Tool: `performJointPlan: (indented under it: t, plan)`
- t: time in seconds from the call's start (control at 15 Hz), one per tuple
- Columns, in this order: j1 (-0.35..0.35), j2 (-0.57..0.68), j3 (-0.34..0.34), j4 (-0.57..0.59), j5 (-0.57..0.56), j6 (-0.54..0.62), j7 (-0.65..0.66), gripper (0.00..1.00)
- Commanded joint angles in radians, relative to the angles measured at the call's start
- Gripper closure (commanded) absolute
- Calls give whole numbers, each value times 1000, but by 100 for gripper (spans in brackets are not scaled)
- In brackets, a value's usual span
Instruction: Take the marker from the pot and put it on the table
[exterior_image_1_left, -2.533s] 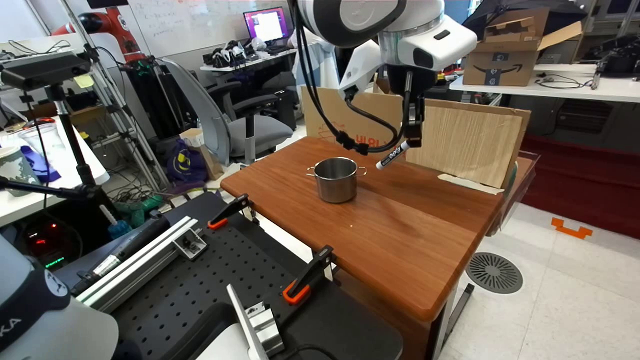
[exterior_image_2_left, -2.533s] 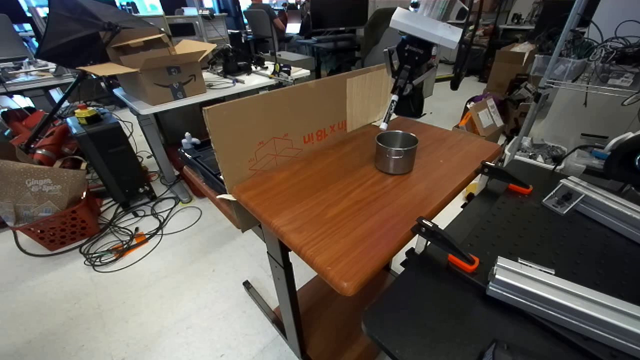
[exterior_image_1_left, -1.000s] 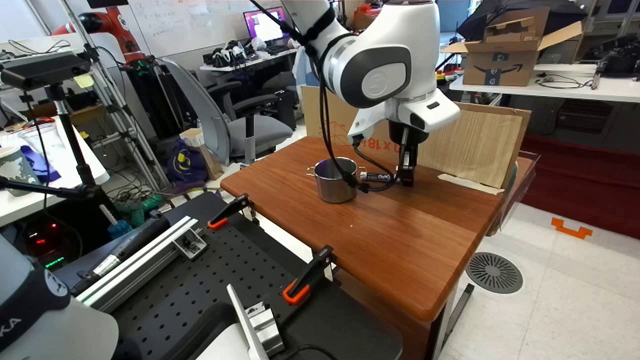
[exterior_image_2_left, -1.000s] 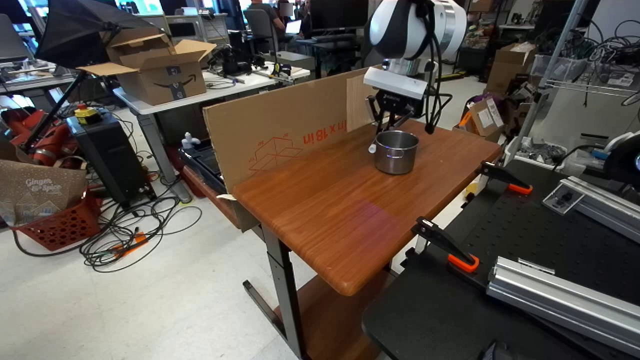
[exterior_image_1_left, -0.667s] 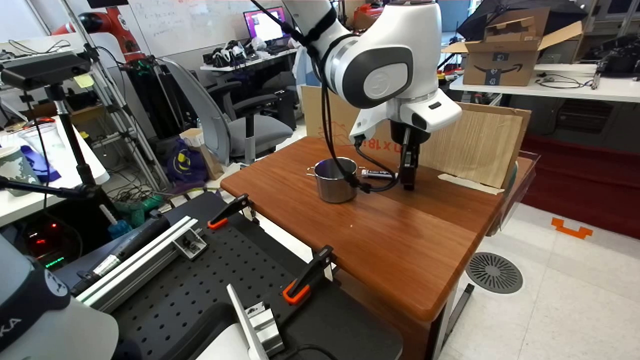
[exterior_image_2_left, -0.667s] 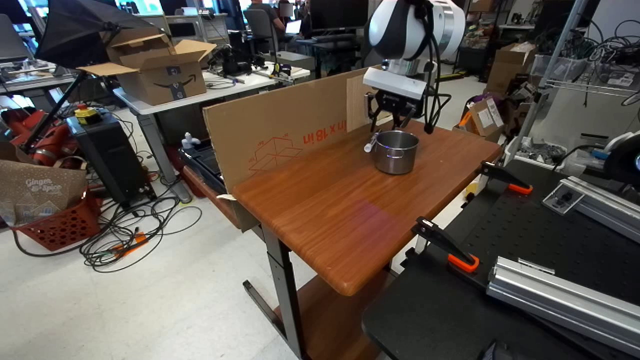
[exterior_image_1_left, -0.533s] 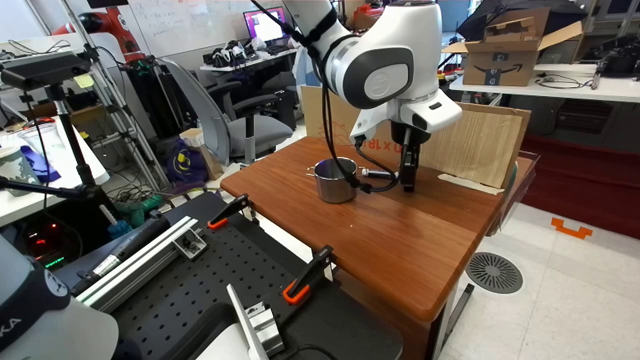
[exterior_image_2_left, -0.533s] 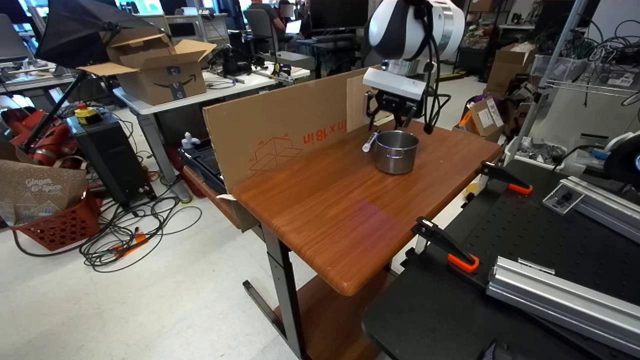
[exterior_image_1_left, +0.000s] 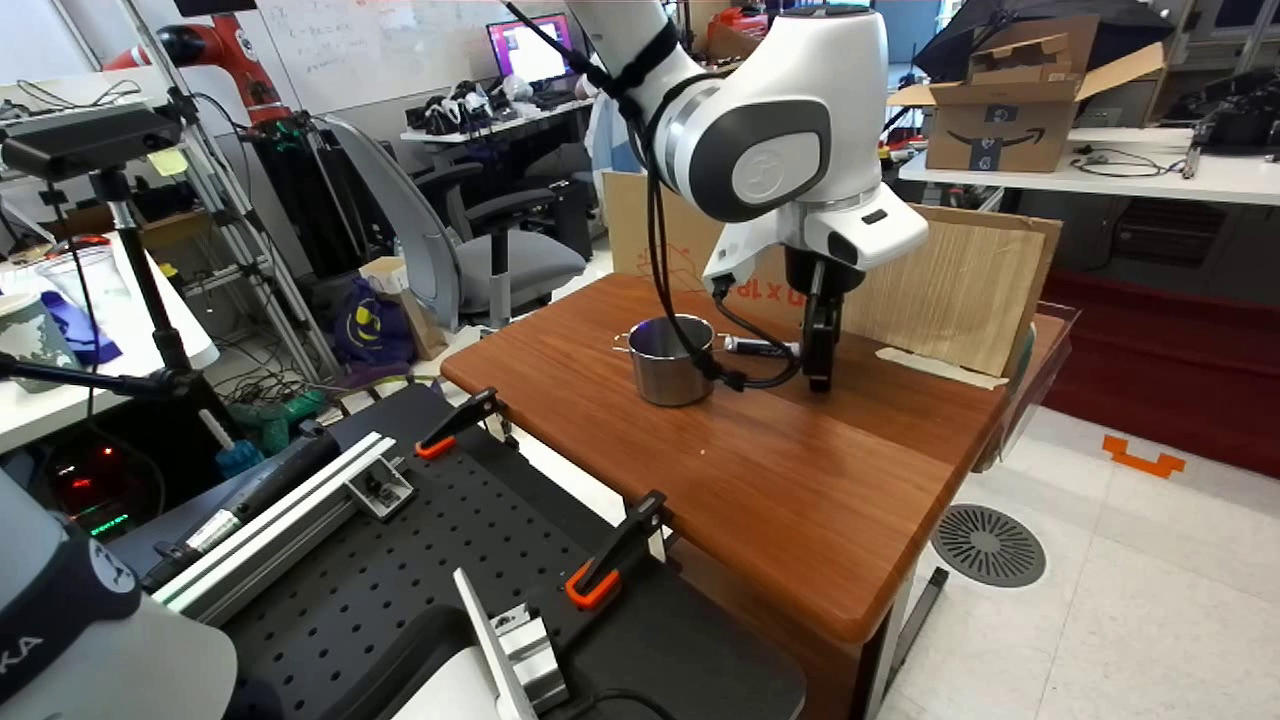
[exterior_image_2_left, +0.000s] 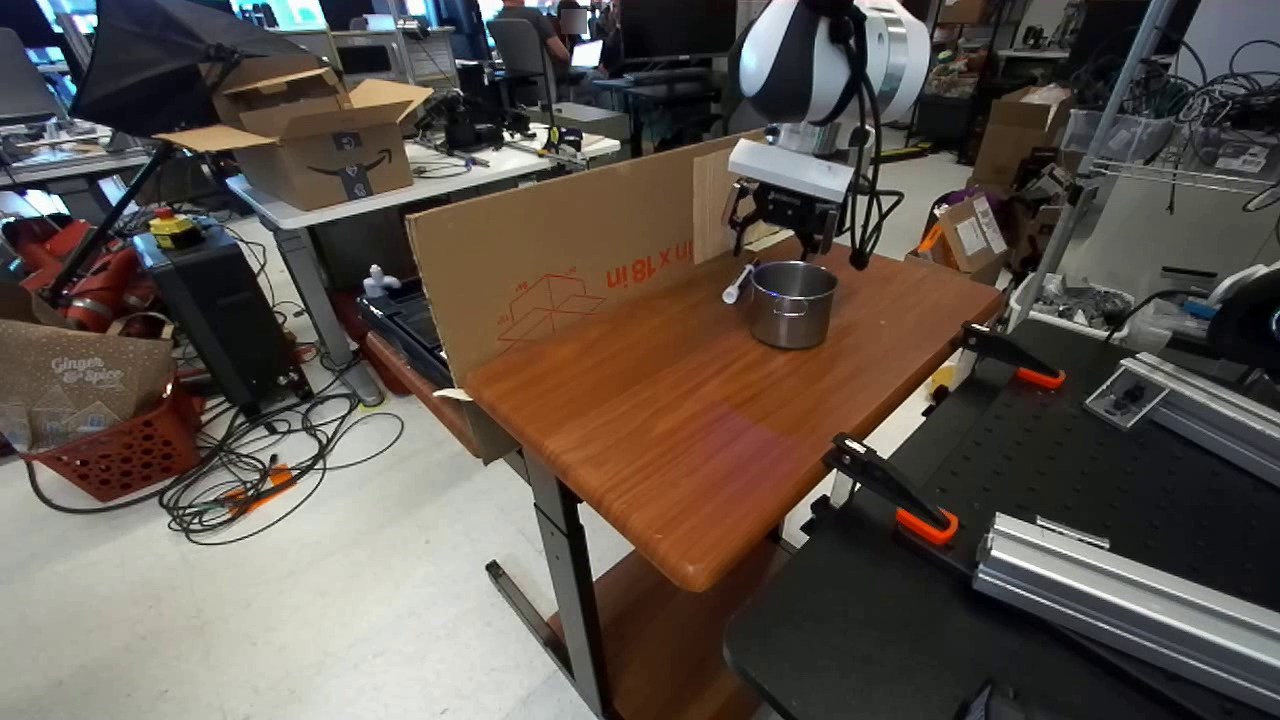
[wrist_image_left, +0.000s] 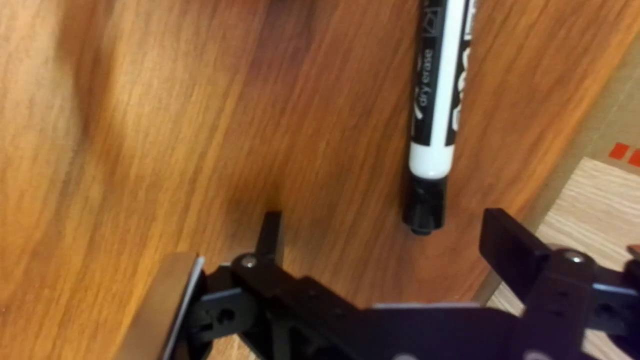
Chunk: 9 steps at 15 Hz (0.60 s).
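The marker (wrist_image_left: 440, 90), black and white with a black end, lies flat on the reddish-brown table (exterior_image_1_left: 800, 500). In both exterior views the marker (exterior_image_1_left: 757, 347) rests beside the silvery pot (exterior_image_1_left: 672, 372), on the side toward the cardboard; the pot (exterior_image_2_left: 790, 312) stands upright. My gripper (wrist_image_left: 384, 215) is open low over the table, its fingers (wrist_image_left: 510, 240) wide apart and touching nothing. The marker's black end points in between the fingertips, with space on both sides. In an exterior view the gripper (exterior_image_2_left: 773, 248) is just behind the pot, and the marker (exterior_image_2_left: 735, 287) shows mostly its white end.
A cardboard panel (exterior_image_2_left: 560, 270) with a wood-patterned piece (exterior_image_1_left: 930, 290) stands along the table's far edge, close to my gripper. Two orange-tipped clamps (exterior_image_1_left: 610, 560) grip the near edge by the black perforated bench (exterior_image_1_left: 440, 560). Black arm cables (exterior_image_1_left: 655, 230) hang in front of the pot.
The gripper came down with the tilted marker between its fingers, then opened and let it go beside the pot. The marker settled flat, and the gripper has shifted slightly away from it.
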Motion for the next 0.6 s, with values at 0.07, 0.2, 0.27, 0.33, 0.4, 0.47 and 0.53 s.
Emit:
performJointPlan:
  t: [0.07, 0.2, 0.27, 0.33, 0.4, 0.47, 0.53]
  plan:
    - [18, -24, -21, 22, -5, -24, 11, 0]
    - [26, -57, -26, 19, -10, -16, 11, 0]
    - [30, -77, -26, 18, -13, -16, 8, 0]
    - [33, -100, -23, 9, -15, -11, 4, 0]
    - [29, -122, -13, 3, -15, -15, -11, 0]
    - [18, -146, 7, -8, -11, -27, -41, 0]
    - [22, -100, -5, 28, -3, -6, -12, 0]
